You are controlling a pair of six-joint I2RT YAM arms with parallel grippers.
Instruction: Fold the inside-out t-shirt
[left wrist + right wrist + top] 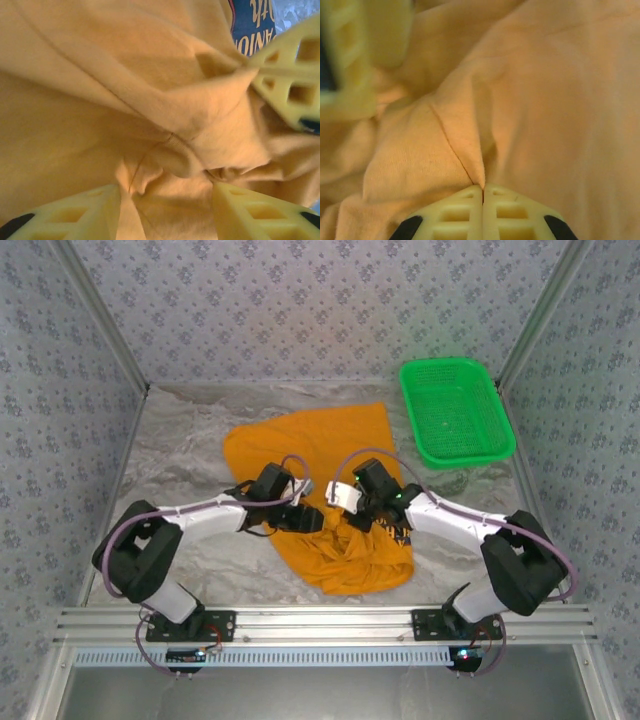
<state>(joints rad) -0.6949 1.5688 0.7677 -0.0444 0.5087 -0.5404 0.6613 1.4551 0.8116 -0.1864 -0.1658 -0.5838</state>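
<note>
Top external: table (170, 460) carries t-shirt (330, 445) at centre, far half flat, near half bunched toward near edge. Green mesh basket (440, 363) at far right corner, apart from t-shirt. Left gripper (165, 205) jaws parted, straddling bunched fold, not clamped. Right gripper (483, 197) pads pressed together, apparently nipping thin ridge of cloth. Cotton looks light, limp, quick to wrinkle; probably best taken at hem or shoulder seams, both layers pinched.
</note>
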